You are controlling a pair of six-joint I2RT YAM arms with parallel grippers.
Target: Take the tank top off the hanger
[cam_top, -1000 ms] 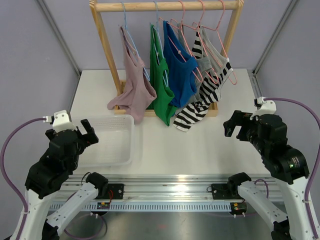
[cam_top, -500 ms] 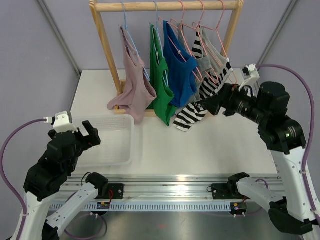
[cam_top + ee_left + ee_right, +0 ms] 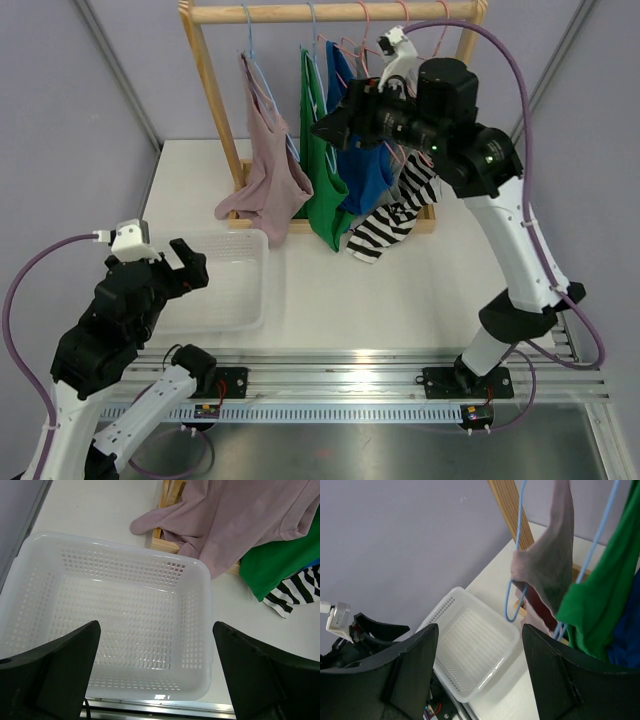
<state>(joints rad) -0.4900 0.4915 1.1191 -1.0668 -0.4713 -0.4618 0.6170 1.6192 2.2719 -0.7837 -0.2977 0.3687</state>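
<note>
Several tops hang on wire hangers from a wooden rack (image 3: 330, 12): a mauve one (image 3: 265, 170), a green tank top (image 3: 322, 175), a blue one (image 3: 365, 160), a grey one (image 3: 408, 125) and a striped one (image 3: 400, 215). My right gripper (image 3: 328, 126) is open and empty, raised high just in front of the green and blue tops. In the right wrist view it (image 3: 480, 680) looks down past the mauve top (image 3: 552, 565), a blue hanger (image 3: 512, 595) and the green top (image 3: 600, 595). My left gripper (image 3: 182, 266) is open and empty over the basket.
A white perforated basket (image 3: 262, 285) sits at the front left of the table, empty; it shows in the left wrist view (image 3: 207, 630) and the right wrist view (image 3: 470, 645). The rack's wooden base (image 3: 167, 495) stands just behind it. Grey walls enclose the table.
My right arm has risen from the front right of the table and swung left and back to the rack, now by the green and blue tops. The left arm has barely shifted.
</note>
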